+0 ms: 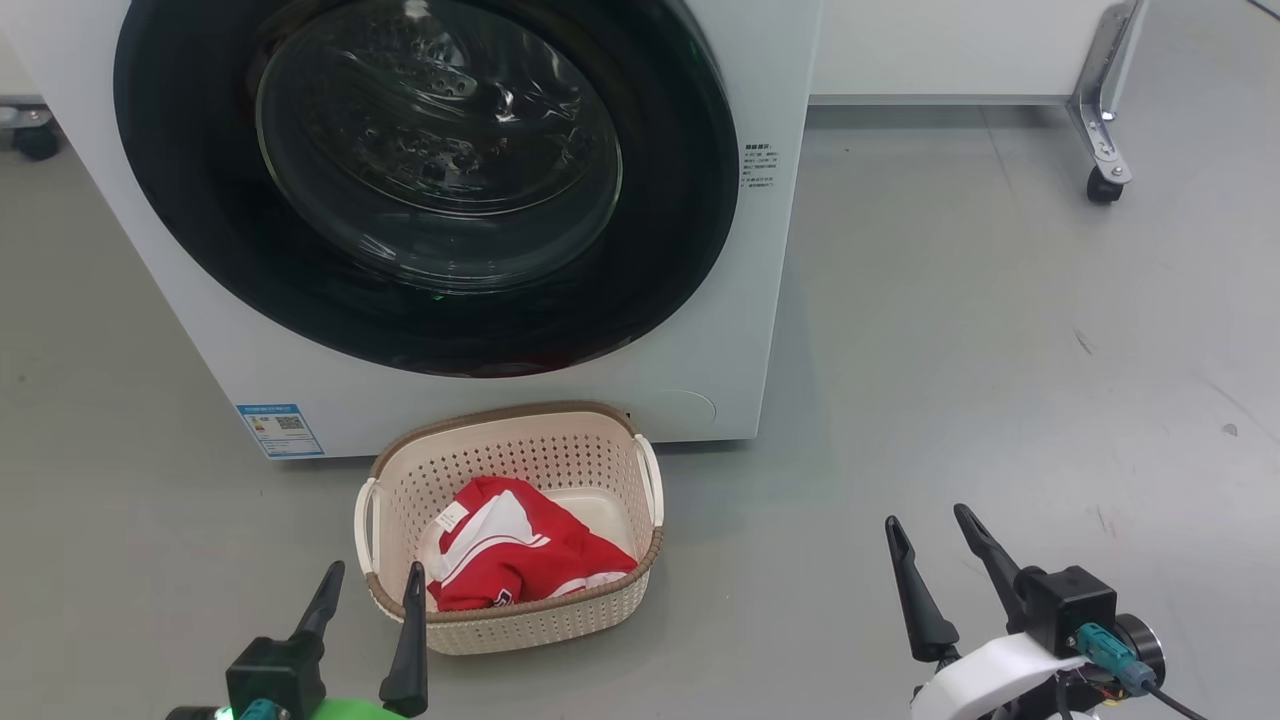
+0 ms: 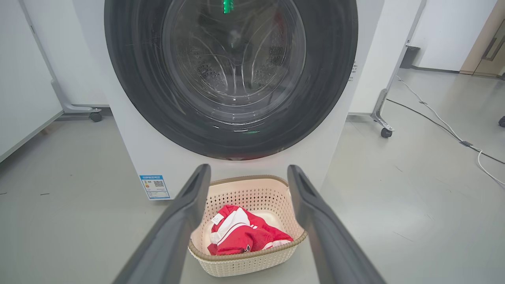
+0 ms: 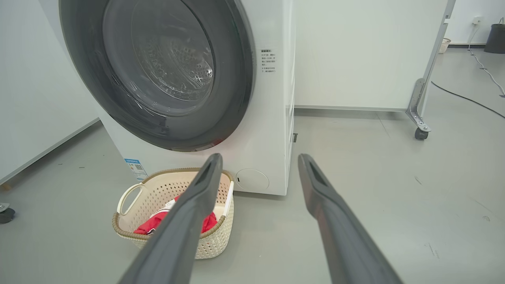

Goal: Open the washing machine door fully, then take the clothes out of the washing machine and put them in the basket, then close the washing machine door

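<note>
Where the head looks down: washing machine door (image 1: 190,180) shut flat against the washing machine (image 1: 350,410); basket (image 1: 520,625) on the floor (image 1: 1000,350) just before it, red clothes (image 1: 510,560) lying inside.
Left wrist view: left claw (image 2: 248,169) spread wide, empty, its fingers framing the basket.
Right wrist view: right claw (image 3: 260,157) spread wide, empty, one finger crossing the basket by the machine's front.

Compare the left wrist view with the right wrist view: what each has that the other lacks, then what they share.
Left wrist view's extras: the left gripper, open; a green glint reflected up top; a tan door. Right wrist view's extras: the right gripper, open; a round white cover low on the machine's front. Shared: the big white front-loading washing machine, its round glossy black door shut, and bright red striped clothes in the cream perforated plastic basket.
</note>
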